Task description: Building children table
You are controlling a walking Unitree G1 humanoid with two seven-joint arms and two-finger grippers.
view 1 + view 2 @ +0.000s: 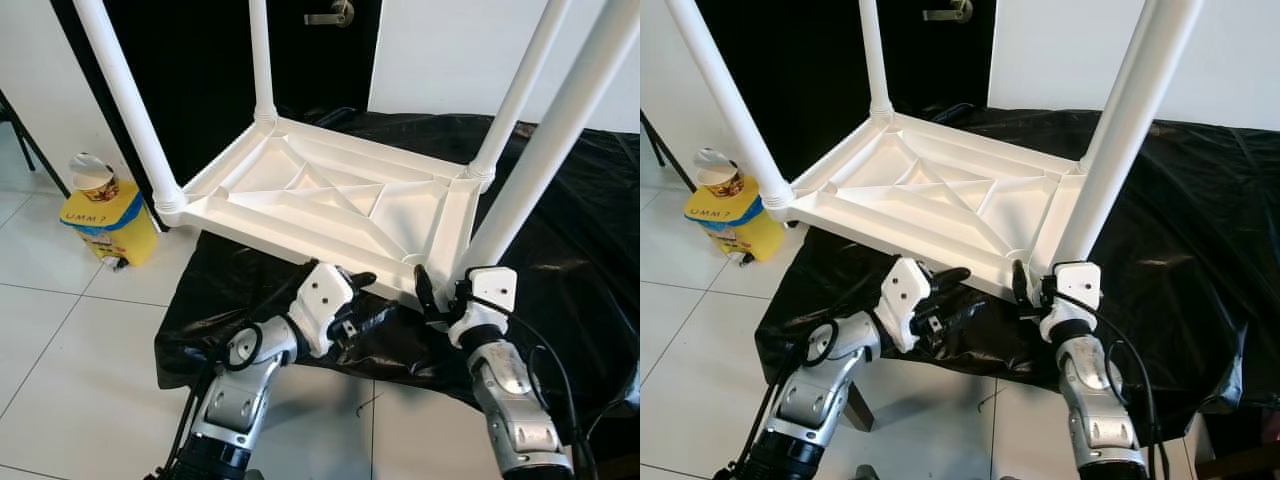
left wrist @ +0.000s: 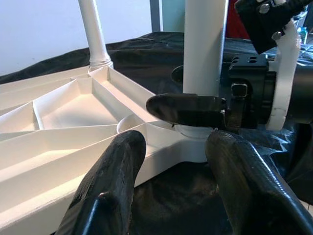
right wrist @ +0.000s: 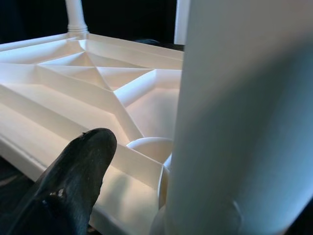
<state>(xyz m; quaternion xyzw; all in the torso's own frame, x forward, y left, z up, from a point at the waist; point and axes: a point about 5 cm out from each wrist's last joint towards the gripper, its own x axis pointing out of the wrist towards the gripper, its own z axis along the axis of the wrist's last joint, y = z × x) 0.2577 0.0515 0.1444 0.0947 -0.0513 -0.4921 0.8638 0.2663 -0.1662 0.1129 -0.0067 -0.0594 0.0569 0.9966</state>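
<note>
A white plastic children's table (image 1: 330, 200) lay upside down on a surface draped in black sheeting (image 1: 560, 200), its ribbed underside facing up and its four white legs rising from the corners. The near right leg (image 1: 545, 150) stood in the corner socket closest to the robot, tilting up and to the right in the head views.

The right hand (image 1: 437, 290) was at the base of that leg, its fingers on either side of the white tube just above the socket; in the right wrist view the tube sat directly against the camera with one black finger (image 3: 73, 181) beside it. The hand appeared to be open around the leg, though the other finger was hidden behind the tube.

The left hand (image 1: 368, 300) hovered just in front of the near edge of the tabletop, over the black sheeting, pointing toward the same corner. Its two fingers (image 2: 112, 186) were spread apart and held nothing; between them the left wrist view showed the right hand's finger lying across the foot of the leg.

On the tiled floor (image 1: 60, 330) to the left stood a yellow container (image 1: 110, 225) with a cup (image 1: 93, 177) on top.
</note>
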